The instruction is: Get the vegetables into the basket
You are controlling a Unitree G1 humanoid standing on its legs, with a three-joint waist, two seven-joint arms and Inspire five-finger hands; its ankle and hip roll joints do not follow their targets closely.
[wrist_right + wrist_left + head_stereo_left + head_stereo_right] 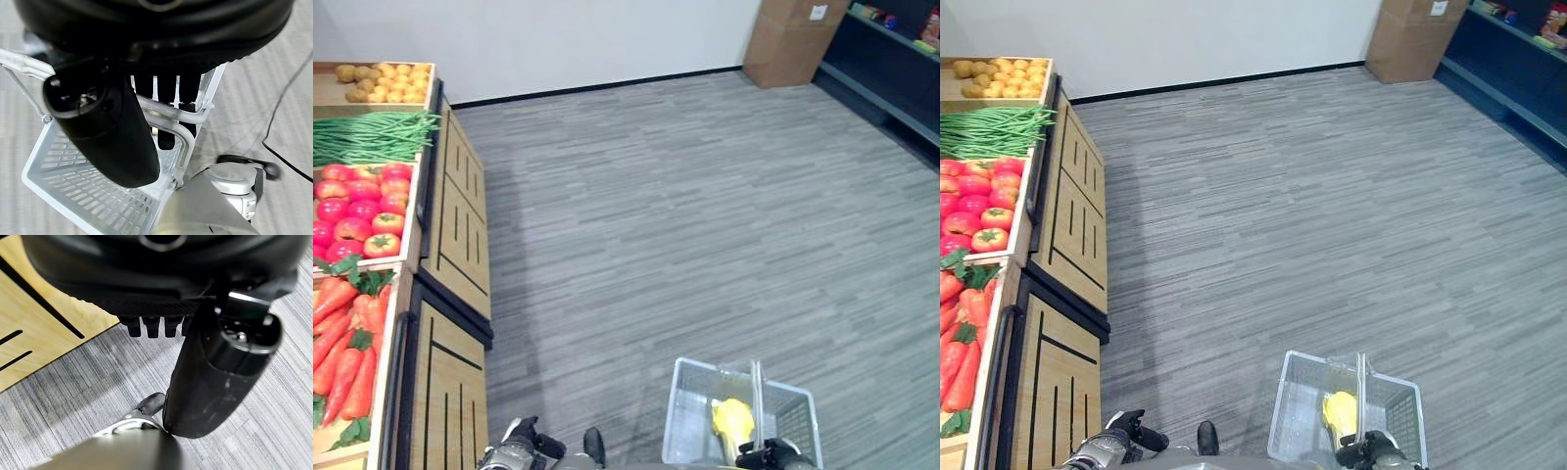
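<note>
A white mesh basket (691, 411) hangs low at my right side over the grey floor, with a yellow vegetable (732, 416) lying inside. My right hand (166, 93) is shut on the basket's handle (171, 120), its fingers curled over the bar. On my left, a wooden produce stand holds carrots (347, 343), tomatoes (357, 211), green beans (372, 132) and potatoes (382, 83) in separate crates. My left hand (521, 441) hangs beside the stand's lower front with its fingers relaxed and nothing in it.
The stand's slatted wooden front (460, 225) runs along the left side. A cardboard box (793, 39) stands against the far wall, next to a dark shelf unit (891, 69) at the right. Grey floor (705, 215) stretches between them.
</note>
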